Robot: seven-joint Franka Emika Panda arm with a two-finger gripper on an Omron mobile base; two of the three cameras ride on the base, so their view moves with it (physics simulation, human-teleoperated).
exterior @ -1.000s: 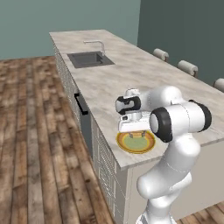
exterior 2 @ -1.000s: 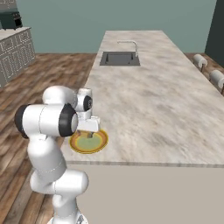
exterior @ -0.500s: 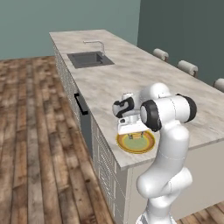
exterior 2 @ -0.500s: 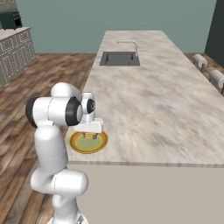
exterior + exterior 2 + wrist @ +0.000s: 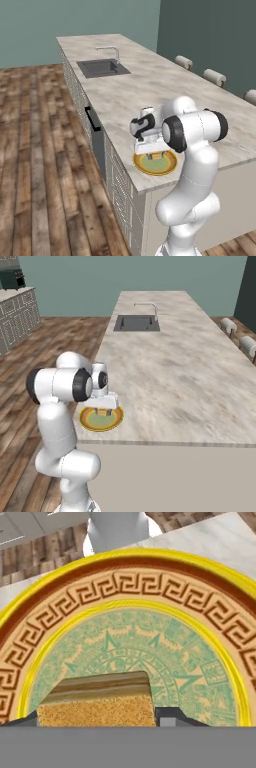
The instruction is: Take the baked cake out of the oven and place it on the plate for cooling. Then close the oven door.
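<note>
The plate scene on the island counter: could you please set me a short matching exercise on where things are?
Things:
1. cake
2. plate
3. sink
4. fingers

Places:
A. set into the far end of the counter
B. either side of the cake
C. on the plate's green middle
D. near the counter's front edge

Pairs: 1-C, 2-D, 3-A, 4-B

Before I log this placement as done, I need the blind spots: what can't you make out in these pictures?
- Hand view: the cake's lower part and the gripper fingertips are cut off by the bottom edge, so contact with the plate is unclear.
- Left base view: the hand hides part of the plate; the cake is too small to tell.
- Right base view: the cake is tiny under the hand.
</note>
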